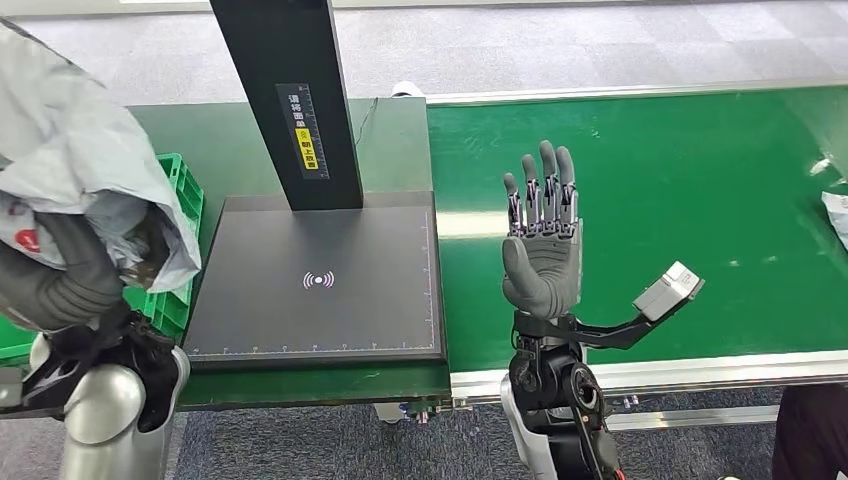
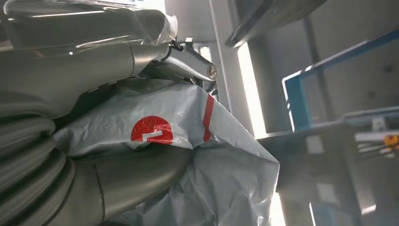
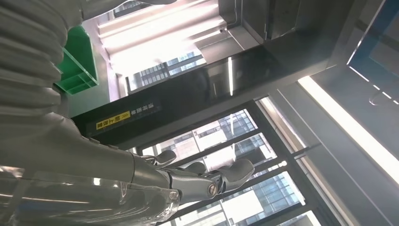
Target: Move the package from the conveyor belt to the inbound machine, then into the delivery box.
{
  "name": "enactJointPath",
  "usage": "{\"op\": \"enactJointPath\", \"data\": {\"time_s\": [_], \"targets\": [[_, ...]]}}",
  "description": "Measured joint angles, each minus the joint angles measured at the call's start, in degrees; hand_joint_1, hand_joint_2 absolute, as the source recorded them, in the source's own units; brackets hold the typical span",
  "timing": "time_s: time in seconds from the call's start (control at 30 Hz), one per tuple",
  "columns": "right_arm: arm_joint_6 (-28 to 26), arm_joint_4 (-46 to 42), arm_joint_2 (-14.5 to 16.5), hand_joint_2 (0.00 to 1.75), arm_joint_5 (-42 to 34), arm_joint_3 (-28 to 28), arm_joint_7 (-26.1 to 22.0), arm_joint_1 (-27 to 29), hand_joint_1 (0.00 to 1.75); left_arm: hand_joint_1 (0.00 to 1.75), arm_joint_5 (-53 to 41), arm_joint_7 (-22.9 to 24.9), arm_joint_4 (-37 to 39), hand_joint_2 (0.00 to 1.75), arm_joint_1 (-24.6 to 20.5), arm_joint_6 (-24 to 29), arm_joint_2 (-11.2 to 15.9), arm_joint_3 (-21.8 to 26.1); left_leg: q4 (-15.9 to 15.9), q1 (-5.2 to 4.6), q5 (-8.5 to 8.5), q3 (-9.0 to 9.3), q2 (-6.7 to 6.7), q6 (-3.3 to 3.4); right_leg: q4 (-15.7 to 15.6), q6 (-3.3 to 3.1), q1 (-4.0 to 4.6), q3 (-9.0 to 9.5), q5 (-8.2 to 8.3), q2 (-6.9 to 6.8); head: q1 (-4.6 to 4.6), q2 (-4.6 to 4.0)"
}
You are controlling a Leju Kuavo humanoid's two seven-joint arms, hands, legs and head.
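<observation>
Gripping the grey poly mailer pkg (image 1: 70, 150), the left hand (image 1: 95, 265) holds it above the green crate (image 1: 180, 215); right hand (image 1: 543, 235) upright over the conveyor belt (image 1: 700, 200), fingers extended, empty.

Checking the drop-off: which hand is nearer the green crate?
Left. The left hand, holding the package, is right over the green crate; the right hand is raised over the conveyor belt.
</observation>
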Motion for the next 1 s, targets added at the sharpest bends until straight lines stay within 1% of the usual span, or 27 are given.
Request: {"op": "enactJointPath", "data": {"time_s": [0.07, 0.17, 0.27, 0.37, 0.47, 0.53, 0.63, 0.8, 0.9, 1.0], "targets": [[0.6, -0.1, 0.1, 1.75, 0.2, 0.0, 0.2, 0.3, 0.00, 1.75, -1.4, 2.6, 0.0, 1.75, -1.4, 0.4, 0.3, 1.6, 0.0, 0.00, 0.00, 0.01, 0.00, 0.00, 0.0, 0.00, 0.00, 0.00, 0.00, 0.00, -0.01, -0.01], [1.6, -0.3, 0.4, 1.75, 0.4, -0.1, 0.7, 0.5, 0.00, 1.75, -2.2, 5.6, 2.5, 1.75, -3.8, -0.4, 1.1, 5.4, 0.0, 0.00, 0.03, 0.04, 0.02, -0.05, 0.0, -0.01, 0.00, 0.00, 0.01, 0.02, -0.01, -0.01], [1.9, -0.4, 0.7, 1.75, 0.4, -0.2, 0.9, 0.5, 0.00, 1.75, -1.8, 5.6, 5.6, 1.75, -5.5, -2.0, 1.6, 9.3, 0.0, 0.01, 0.06, 0.06, 0.05, -0.09, 0.0, -0.03, 0.01, -0.01, 0.02, 0.06, -0.01, -0.01], [2.0, -0.4, 0.9, 1.75, 0.4, -0.4, 1.0, 0.5, 0.00, 1.75, -2.1, 5.6, 7.3, 1.75, -6.1, -2.4, 1.7, 11.3, 0.0, 0.01, 0.07, 0.06, 0.04, -0.10, 0.1, -0.04, 0.02, -0.01, 0.02, 0.07, -0.01, -0.01], [2.1, -0.4, 1.0, 1.75, 0.5, -0.5, 1.4, 0.4, 0.00, 1.75, -2.5, 8.1, 9.9, 1.75, -7.3, -3.4, 2.0, 12.9, 0.0, 0.01, 0.06, 0.04, 0.04, -0.10, 0.1, -0.03, 0.01, 0.00, 0.02, 0.06, 0.02, -0.01], [2.2, -0.4, 1.1, 1.75, 0.5, -0.7, 1.7, 0.2, 0.00, 1.75, -2.2, 9.8, 14.2, 1.75, -9.0, -5.3, 2.7, 14.7, 0.0, 0.01, 0.06, 0.04, 0.04, -0.10, 0.1, -0.04, 0.01, -0.01, 0.02, 0.06, 0.02, -0.01], [2.6, -0.5, 1.1, 1.75, 0.3, -0.8, 2.2, 0.1, 0.00, 1.75, -3.2, 10.8, 23.4, 1.75, -12.0, -8.4, 4.4, 17.6, 0.0, 0.01, 0.08, 0.08, 0.06, -0.12, 0.1, -0.06, 0.01, -0.01, 0.04, 0.09, 0.00, 0.00], [3.0, -0.9, 1.1, 1.75, 0.1, -1.0, 3.0, 0.4, 0.00, 1.75, -6.0, 11.9, 37.9, 1.75, -15.7, -11.2, 7.1, 21.2, 0.0, 0.02, 0.11, 0.09, 0.25, -0.17, 0.1, -0.10, 0.03, -0.07, 0.07, 0.22, -0.01, 0.00], [3.0, -1.0, 1.1, 1.75, -0.1, -1.2, 3.3, 0.6, 0.00, 1.75, -7.8, 13.2, 44.4, 1.75, -17.0, -12.8, 8.2, 22.2, 0.0, 0.03, 0.11, 0.07, 0.31, -0.17, 0.1, -0.10, 0.03, -0.10, 0.06, 0.24, 0.00, -0.01], [3.1, -1.0, 1.1, 1.75, -0.2, -1.2, 3.4, 0.7, 0.00, 1.75, -9.1, 14.2, 48.8, 1.75, -17.9, -13.7, 8.7, 22.6, 0.0, 0.02, 0.11, 0.04, 0.31, -0.17, 0.1, -0.10, 0.02, -0.11, 0.06, 0.24, 0.02, -0.01]]}}
